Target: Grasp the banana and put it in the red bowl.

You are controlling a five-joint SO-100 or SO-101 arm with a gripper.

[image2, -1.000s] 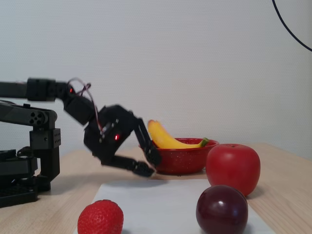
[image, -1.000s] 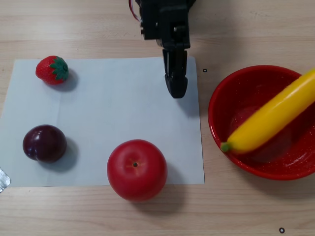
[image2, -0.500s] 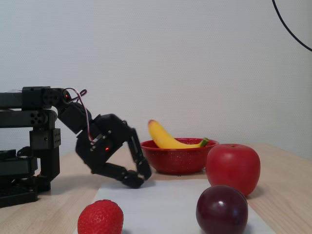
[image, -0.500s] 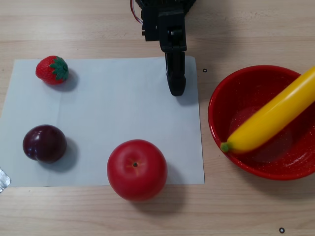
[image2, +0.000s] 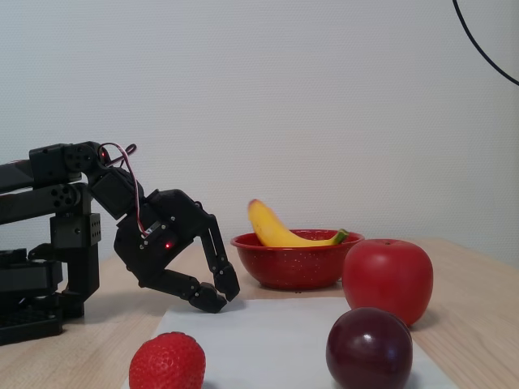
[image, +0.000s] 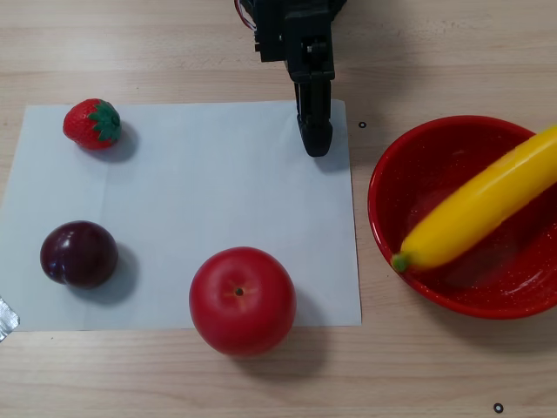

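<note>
The yellow banana (image: 483,209) lies slanted inside the red bowl (image: 383,174), its green stem tip at the bowl's lower left rim and its far end sticking out over the right rim. In the fixed view the banana (image2: 276,231) rests in the bowl (image2: 284,271) with one end raised. My gripper (image: 318,144) is black, empty, and hovers low over the top edge of the white paper, left of the bowl and apart from it. In the fixed view the gripper (image2: 223,298) points down with its fingertips together.
A white paper sheet (image: 218,192) holds a red apple (image: 242,300), a dark plum (image: 78,254) and a strawberry (image: 91,124). In the fixed view the apple (image2: 387,279) stands in front of the bowl. The arm's base (image2: 49,267) is at the left.
</note>
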